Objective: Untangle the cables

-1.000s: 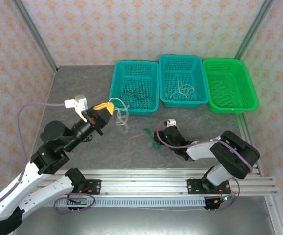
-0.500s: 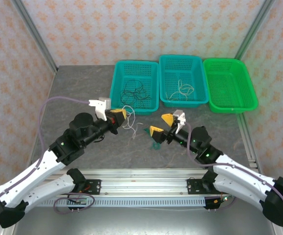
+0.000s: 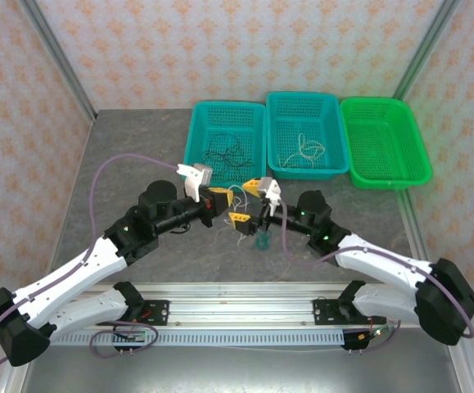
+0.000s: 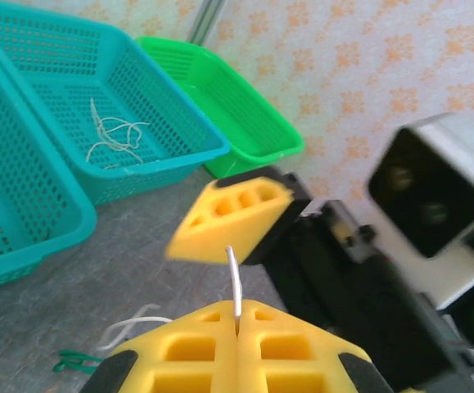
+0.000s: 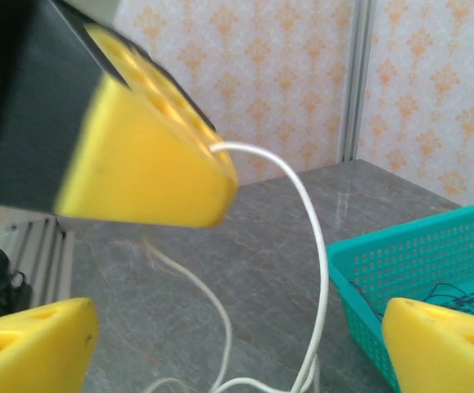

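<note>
Cables, whitish strand (image 4: 233, 282): pinched in the closed left gripper (image 4: 237, 332) above the table (image 3: 138, 155) centre. A green strand (image 3: 261, 242) is laid at 5 o'clock. Right gripper (image 3: 246, 201) is spread wide, empty, astride the whitish strand. Closure is best made just beside the left pinch, then drawn apart gently.

1. The middle basket (image 3: 303, 95) sits at the back of the table (image 3: 138, 164).
2. The left basket (image 3: 227, 105) is just beside it on the left, and the right basket (image 3: 380, 101) on the right.
3. A loose cable (image 3: 302, 149) lies in the middle basket, and a cable bunch (image 3: 224, 154) lies in the left basket.
4. In front of the middle basket, a bit left, the left gripper (image 3: 220, 197) and right gripper (image 3: 246, 201) are close together.
5. Farther in front, a small cable (image 3: 261, 243) lies on the table.
</note>
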Controlling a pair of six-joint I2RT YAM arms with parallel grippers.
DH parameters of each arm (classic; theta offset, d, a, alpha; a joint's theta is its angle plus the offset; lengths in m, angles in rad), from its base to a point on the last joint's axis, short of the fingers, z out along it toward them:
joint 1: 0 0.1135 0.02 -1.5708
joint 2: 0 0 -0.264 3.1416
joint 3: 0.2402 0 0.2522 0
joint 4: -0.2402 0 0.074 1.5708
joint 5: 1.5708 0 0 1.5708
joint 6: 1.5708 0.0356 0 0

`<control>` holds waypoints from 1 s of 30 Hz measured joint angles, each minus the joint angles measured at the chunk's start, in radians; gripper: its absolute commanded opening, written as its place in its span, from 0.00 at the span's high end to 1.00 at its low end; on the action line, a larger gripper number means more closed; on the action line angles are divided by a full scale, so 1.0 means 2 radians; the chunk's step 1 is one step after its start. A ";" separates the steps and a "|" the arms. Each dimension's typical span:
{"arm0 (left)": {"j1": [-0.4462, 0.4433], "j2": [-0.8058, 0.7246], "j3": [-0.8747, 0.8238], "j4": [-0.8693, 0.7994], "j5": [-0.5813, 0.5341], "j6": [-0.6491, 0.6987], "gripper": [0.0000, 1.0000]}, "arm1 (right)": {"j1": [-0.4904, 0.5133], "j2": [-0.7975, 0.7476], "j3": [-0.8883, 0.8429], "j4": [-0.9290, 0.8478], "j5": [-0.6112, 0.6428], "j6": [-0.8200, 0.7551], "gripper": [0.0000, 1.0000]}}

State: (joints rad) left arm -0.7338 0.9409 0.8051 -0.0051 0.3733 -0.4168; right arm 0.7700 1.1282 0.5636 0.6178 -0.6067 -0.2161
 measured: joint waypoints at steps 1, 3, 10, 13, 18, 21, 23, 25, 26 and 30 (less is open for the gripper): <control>-0.002 0.002 0.000 0.004 0.005 0.000 1.00 | 0.000 0.013 0.006 0.002 0.001 0.004 0.47; -0.007 0.005 0.000 0.009 0.008 0.000 1.00 | 0.000 0.034 0.014 0.008 0.003 0.013 0.69; -0.010 0.005 0.000 0.017 0.009 0.006 0.46 | 0.000 0.059 0.019 0.039 0.019 0.041 1.00; -0.010 0.002 0.000 0.022 0.009 0.010 0.31 | -0.007 0.056 0.019 0.049 0.047 0.052 1.00; -0.010 -0.022 0.000 0.029 0.008 0.013 0.23 | -0.088 0.055 0.023 0.084 0.101 0.103 1.00; -0.013 -0.034 0.000 0.033 0.006 0.013 0.17 | -0.187 0.085 0.036 0.150 0.128 0.190 1.00; -0.013 -0.038 -0.003 0.037 0.006 0.012 0.13 | -0.247 0.117 0.047 0.191 0.153 0.251 1.00; -0.013 -0.040 -0.010 0.041 0.006 0.009 0.10 | -0.286 0.149 0.060 0.217 0.178 0.306 1.00; -0.014 -0.041 -0.015 0.043 0.006 0.008 0.09 | -0.299 0.165 0.068 0.222 0.188 0.329 1.00; -0.016 -0.041 -0.027 0.043 0.005 0.001 0.08 | -0.321 0.221 0.113 0.198 0.205 0.380 0.87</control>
State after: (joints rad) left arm -0.7662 0.8589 0.7506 0.0799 0.3828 -0.4145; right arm 0.1287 1.5711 0.7906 1.0134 -0.1959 0.5438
